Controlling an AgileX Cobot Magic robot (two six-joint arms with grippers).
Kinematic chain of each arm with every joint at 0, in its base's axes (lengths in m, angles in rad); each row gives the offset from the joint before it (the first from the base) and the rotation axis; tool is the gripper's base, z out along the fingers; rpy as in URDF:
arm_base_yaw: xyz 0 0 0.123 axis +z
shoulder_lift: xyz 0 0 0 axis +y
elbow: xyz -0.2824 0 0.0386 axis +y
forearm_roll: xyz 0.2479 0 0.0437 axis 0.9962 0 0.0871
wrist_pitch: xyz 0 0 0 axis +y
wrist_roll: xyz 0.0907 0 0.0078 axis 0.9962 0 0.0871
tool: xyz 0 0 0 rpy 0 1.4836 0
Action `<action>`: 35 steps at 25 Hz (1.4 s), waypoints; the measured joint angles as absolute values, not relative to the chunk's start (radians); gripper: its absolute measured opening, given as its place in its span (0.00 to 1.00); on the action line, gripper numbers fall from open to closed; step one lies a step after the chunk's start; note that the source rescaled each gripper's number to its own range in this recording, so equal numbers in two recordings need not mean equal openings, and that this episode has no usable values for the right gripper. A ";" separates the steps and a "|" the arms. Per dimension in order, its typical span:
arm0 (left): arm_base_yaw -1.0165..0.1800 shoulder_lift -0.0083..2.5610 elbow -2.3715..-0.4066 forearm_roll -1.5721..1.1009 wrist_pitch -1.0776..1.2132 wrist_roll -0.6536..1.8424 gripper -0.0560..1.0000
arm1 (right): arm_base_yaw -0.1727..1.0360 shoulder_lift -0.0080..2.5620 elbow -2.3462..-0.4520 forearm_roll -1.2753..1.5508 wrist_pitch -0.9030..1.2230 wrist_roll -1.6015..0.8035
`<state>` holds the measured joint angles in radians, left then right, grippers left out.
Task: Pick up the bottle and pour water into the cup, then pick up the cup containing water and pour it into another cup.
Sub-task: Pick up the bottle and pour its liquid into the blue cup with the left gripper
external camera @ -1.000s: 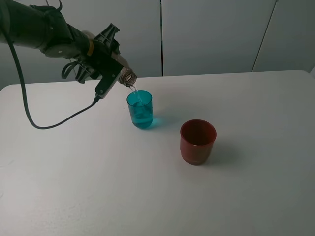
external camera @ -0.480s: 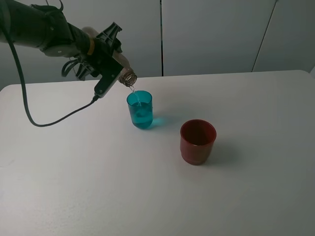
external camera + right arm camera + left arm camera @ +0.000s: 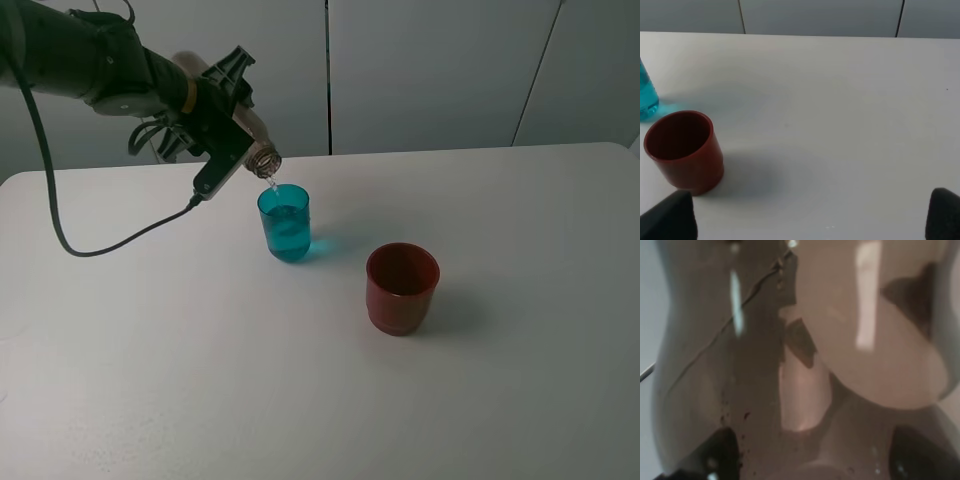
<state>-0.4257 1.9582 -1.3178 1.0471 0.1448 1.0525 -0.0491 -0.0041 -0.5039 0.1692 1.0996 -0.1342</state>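
Evidently mid-pour, the left hand (image 3: 222,125) clamps the tilted bottle (image 3: 260,155), whose mouth hangs just past the hand above the cup (image 3: 285,225), part-filled; lifting that cup and emptying it into another cup (image 3: 401,290) remains.

The exterior camera looks down from high over the whole table (image 3: 520,400). The left wrist camera sits very close, seemingly against the bottle (image 3: 740,365). The right wrist camera looks low across the table and shares the dark red cup (image 3: 684,150) with the exterior view.

The left gripper (image 3: 222,128) hides most of the smoky grey-brown translucent plastic bottle (image 3: 262,157) (blurred in its wrist view); an edge crops the teal-blue plastic tumbler (image 3: 646,97).
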 joint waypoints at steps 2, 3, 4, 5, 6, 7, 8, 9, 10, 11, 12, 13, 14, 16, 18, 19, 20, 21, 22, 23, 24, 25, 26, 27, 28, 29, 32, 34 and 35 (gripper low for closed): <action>-0.428 1.958 -1.318 1.051 0.145 1.052 0.06 | -0.049 -0.004 -0.504 0.169 1.100 -0.134; -0.428 1.958 -1.318 1.053 0.145 1.052 0.06 | -0.049 -0.004 -0.504 0.169 1.100 -0.134; -0.428 1.958 -1.318 1.055 0.145 1.052 0.06 | -0.049 -0.004 -0.504 0.169 1.100 -0.134; -0.430 1.958 -1.318 1.054 0.145 1.052 0.06 | -0.049 -0.004 -0.504 0.169 1.100 -0.134; -0.430 1.958 -1.318 1.054 0.145 1.052 0.06 | -0.049 -0.004 -0.504 0.169 1.100 -0.134; -0.431 1.958 -1.318 1.057 0.145 1.052 0.06 | -0.049 -0.004 -0.504 0.169 1.100 -0.134; -0.434 1.958 -1.318 1.059 0.145 1.052 0.06 | -0.049 -0.004 -0.504 0.169 1.100 -0.134; -0.437 1.958 -1.320 1.062 0.145 1.052 0.06 | -0.049 -0.004 -0.504 0.169 1.100 -0.134; -0.439 1.958 -1.324 1.062 0.147 1.052 0.06 | -0.049 -0.004 -0.504 0.169 1.100 -0.134; -0.441 1.958 -1.326 1.068 0.149 1.050 0.06 | -0.049 -0.004 -0.504 0.169 1.100 -0.134; -0.441 1.958 -1.329 1.075 0.150 1.051 0.06 | -0.049 -0.004 -0.504 0.169 1.100 -0.134; -0.443 1.958 -1.331 1.079 0.150 1.051 0.06 | -0.049 -0.004 -0.504 0.169 1.100 -0.134; -0.447 1.958 -1.335 1.082 0.150 1.051 0.06 | -0.049 -0.004 -0.504 0.169 1.100 -0.134; -0.449 1.958 -1.336 1.084 0.153 1.051 0.06 | -0.049 -0.004 -0.504 0.169 1.100 -0.134; -0.450 1.958 -1.336 1.088 0.157 1.051 0.06 | -0.049 -0.004 -0.504 0.169 1.100 -0.134; -0.452 1.958 -1.336 1.090 0.159 1.051 0.06 | -0.049 -0.004 -0.504 0.169 1.100 -0.134; -0.453 1.958 -1.336 1.095 0.161 1.051 0.06 | -0.049 -0.004 -0.504 0.169 1.100 -0.134; -0.457 1.958 -1.336 1.101 0.163 1.051 0.06 | -0.049 -0.004 -0.504 0.169 1.100 -0.134; -0.458 1.958 -1.336 1.102 0.165 1.051 0.06 | -0.049 -0.004 -0.504 0.169 1.100 -0.134; -0.460 1.958 -1.336 1.106 0.165 1.051 0.06 | -0.049 -0.004 -0.504 0.169 1.100 -0.134; -0.460 1.958 -1.336 1.111 0.165 1.051 0.06 | -0.049 -0.004 -0.504 0.169 1.100 -0.134; -0.462 1.958 -1.336 1.111 0.165 1.051 0.06 | -0.049 -0.004 -0.504 0.169 1.100 -0.134; -0.462 1.958 -1.336 1.115 0.165 1.051 0.06 | -0.049 -0.004 -0.504 0.169 1.100 -0.134; -0.462 1.958 -1.336 1.121 0.165 1.051 0.06 | -0.049 -0.004 -0.504 0.169 1.100 -0.134; -0.462 1.958 -1.336 1.128 0.165 1.051 0.06 | -0.049 -0.004 -0.504 0.169 1.100 -0.134; -0.462 1.958 -1.336 1.137 0.165 1.051 0.06 | -0.049 -0.004 -0.504 0.169 1.100 -0.134; -0.462 1.958 -1.336 1.161 0.167 1.051 0.06 | -0.049 -0.004 -0.504 0.169 1.100 -0.134; -0.462 1.958 -1.336 1.172 0.167 1.051 0.06 | -0.049 -0.004 -0.504 0.169 1.100 -0.134; -0.464 1.958 -1.336 1.177 0.167 1.051 0.06 | -0.049 -0.004 -0.504 0.169 1.100 -0.134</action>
